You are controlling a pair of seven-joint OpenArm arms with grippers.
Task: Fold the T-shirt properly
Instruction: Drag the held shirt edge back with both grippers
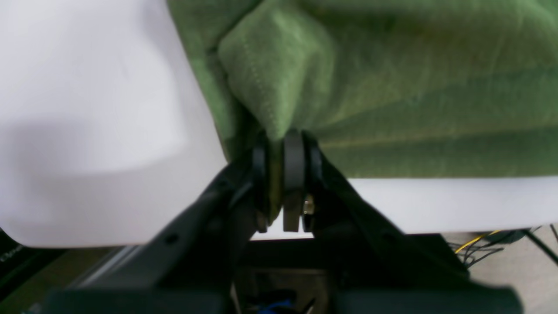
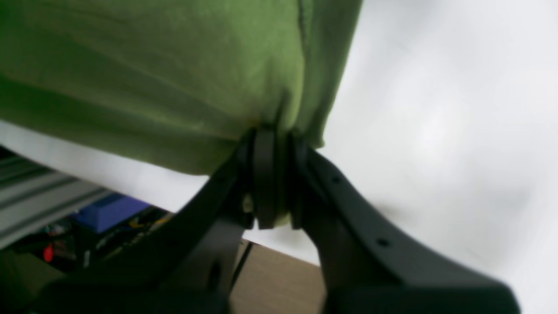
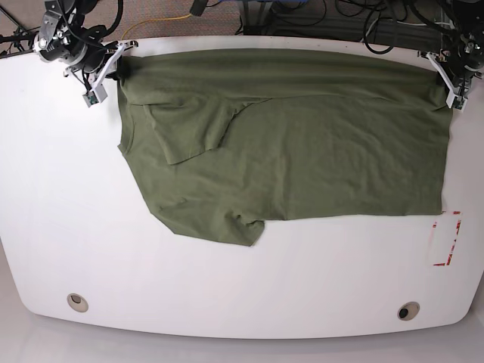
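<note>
The olive-green T-shirt (image 3: 302, 144) lies spread on the white table (image 3: 242, 287), its far edge pulled taut along the table's back edge. A sleeve is folded over near the left. My left gripper (image 3: 446, 79) at the back right is shut on the shirt's far right corner; the left wrist view shows the gripper (image 1: 285, 139) pinching a fold of the shirt (image 1: 392, 87). My right gripper (image 3: 113, 68) at the back left is shut on the far left corner; the right wrist view shows the gripper (image 2: 270, 135) clamping the shirt (image 2: 152, 78).
Red tape marks (image 3: 446, 242) sit near the table's right edge. Two round holes (image 3: 76, 301) are near the front edge. Cables (image 3: 363, 15) lie on the floor behind the table. A blue box (image 2: 109, 211) shows below the table edge.
</note>
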